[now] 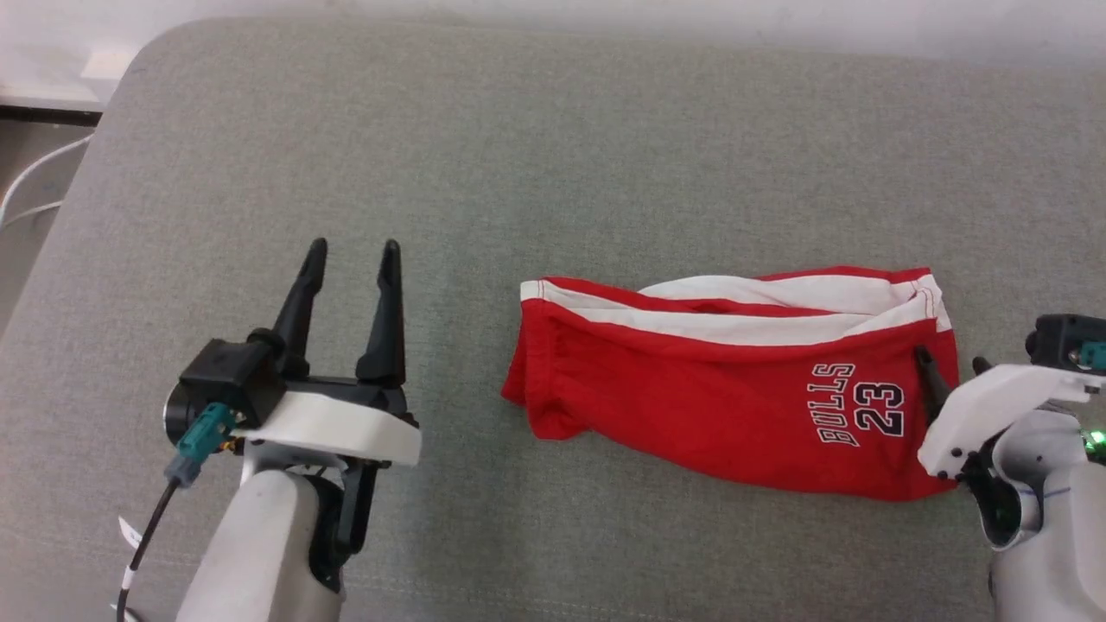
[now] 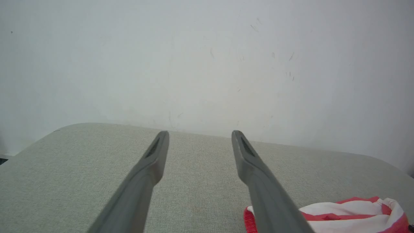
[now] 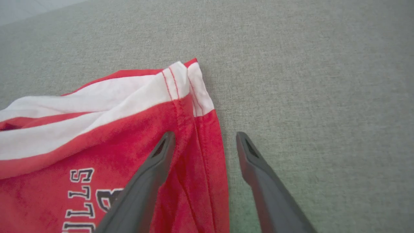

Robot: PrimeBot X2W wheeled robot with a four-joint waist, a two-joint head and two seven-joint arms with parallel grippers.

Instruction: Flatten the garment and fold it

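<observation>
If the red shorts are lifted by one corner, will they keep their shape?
Probably floppy: the shorts lie in soft folds, so a lifted corner would likely drape. They look thin, so likely light. On the textured grey surface, a push would probably bunch them, not slide them.

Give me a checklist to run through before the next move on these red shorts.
1. The left gripper is open, empty and clear of the shorts: ok.
2. The right gripper is open and holds nothing: ok.
3. The right gripper straddles the hem edge, one finger over fabric and one over the grey surface: ok.
4. That finger touches the fabric: cannot tell.
5. The shorts lie flat: not ok; the waistband end is bunched and the striped edge puckered.
6. The shorts lie fully on the grey surface, away from its edges: ok.
</observation>
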